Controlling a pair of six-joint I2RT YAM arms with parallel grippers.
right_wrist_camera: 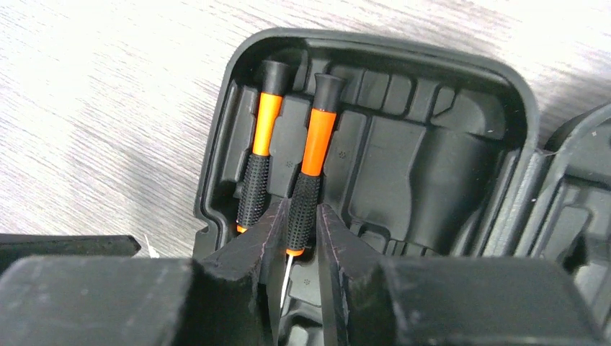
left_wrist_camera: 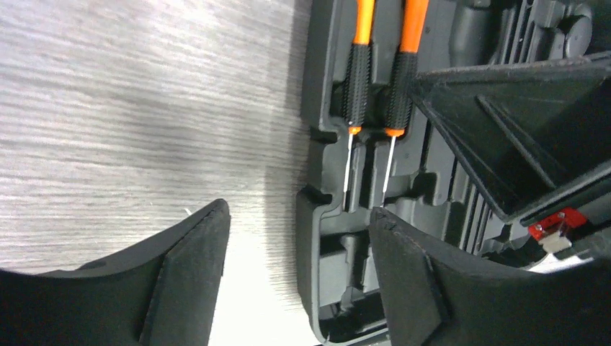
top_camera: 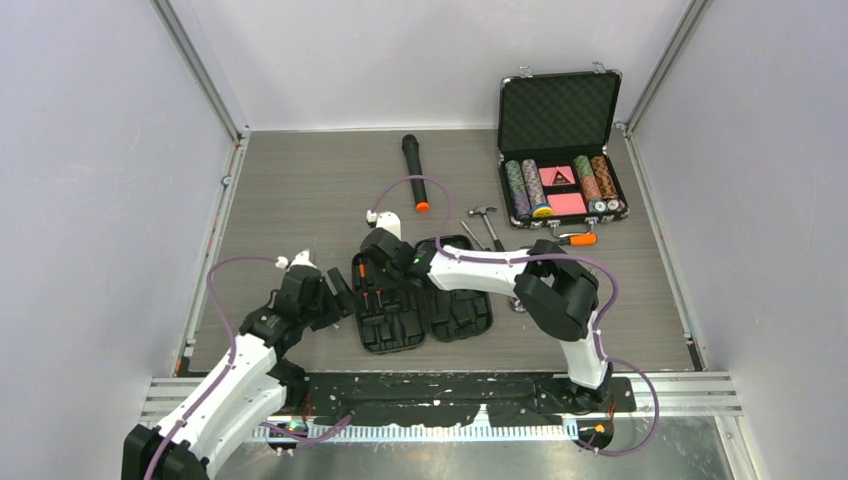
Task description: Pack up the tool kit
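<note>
The tool kit [top_camera: 397, 335] lies open and flat in the middle of the table, a black moulded case [right_wrist_camera: 403, 54] with two halves. Two orange-black screwdrivers [left_wrist_camera: 358, 72] lie side by side in slots in its left half. My right gripper [right_wrist_camera: 301, 209] reaches over the case [top_camera: 378, 262], partly open around the knurled grip of the right-hand screwdriver [right_wrist_camera: 317, 137], which lies in its slot. The other screwdriver [right_wrist_camera: 263, 137] sits just to its left. My left gripper [left_wrist_camera: 299, 213] is open at the case's left wall [left_wrist_camera: 317, 108], one finger over the table and one inside the case.
A hammer [top_camera: 487, 222] and orange-handled pliers [top_camera: 577, 239] lie on the table behind the case. A metal-edged case of poker chips [top_camera: 560, 170] stands open at the back right. A black microphone [top_camera: 414, 170] lies at the back centre.
</note>
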